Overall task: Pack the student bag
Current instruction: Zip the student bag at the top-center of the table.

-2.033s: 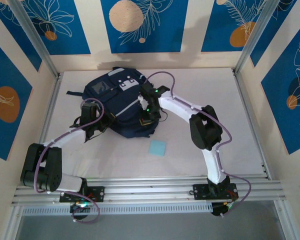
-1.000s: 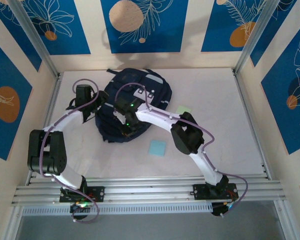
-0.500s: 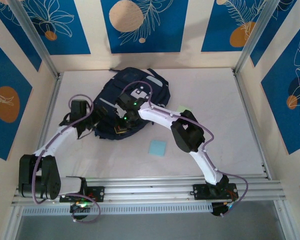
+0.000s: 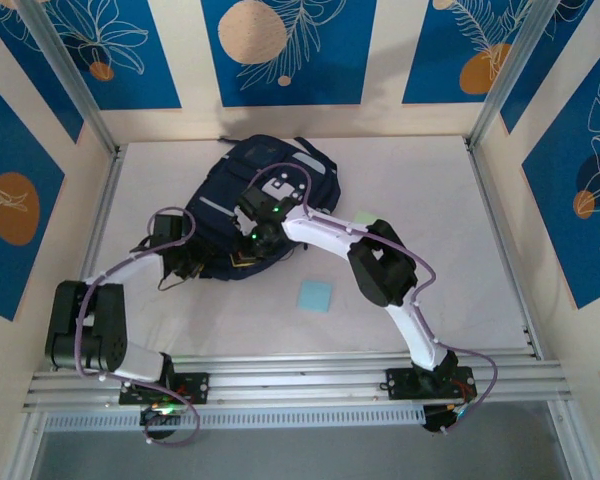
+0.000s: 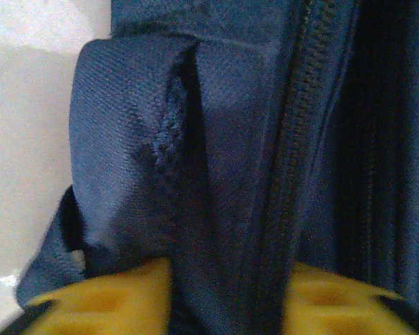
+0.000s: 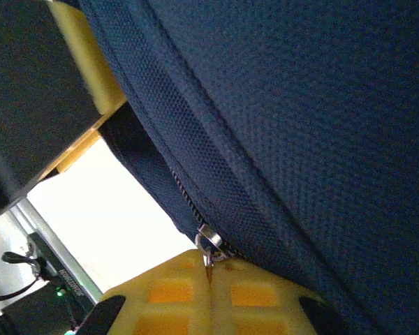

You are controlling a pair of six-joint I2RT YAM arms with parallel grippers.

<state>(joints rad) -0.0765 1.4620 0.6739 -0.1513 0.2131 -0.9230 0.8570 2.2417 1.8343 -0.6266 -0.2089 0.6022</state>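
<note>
From above, the bag (image 4: pixel 223 198) lies on the white table (image 4: pixel 460 250), left of centre and toward the back wall, its white patch (image 4: pixel 277 186) facing up. The left gripper (image 4: pixel 187 265) is at the bag's near left edge, touching the fabric. The right arm reaches across from the right, and the right gripper (image 4: pixel 246 258) is pressed into the bag's near edge, just right of the left one. How wide either gripper stands cannot be told from this height. A blue square note (image 4: pixel 315 296) lies flat on the table, near the bag's front edge but apart from it. A pale green note (image 4: pixel 368 218) peeks out beside the right arm.

At the left wrist, navy cloth is seen very close, with a zip (image 5: pixel 293 139) running top to bottom. The left gripper (image 5: pixel 230 307) is partly closed. Its yellow fingers (image 5: pixel 105 303) stand apart at the bottom edge, and a thick fold of the bag (image 5: pixel 133 139) fills the gap and touches both. A strip of table (image 5: pixel 28 105) shows at the left.

At the right wrist, the right gripper (image 6: pixel 209 296) is closed, its yellow pads (image 6: pixel 164 296) meeting in a thin seam. The metal zip pull (image 6: pixel 208 246) is pinched at the top of that seam. The bag (image 6: pixel 300 125) stretches above and to the right, its zip line slanting down to the pull.
</note>
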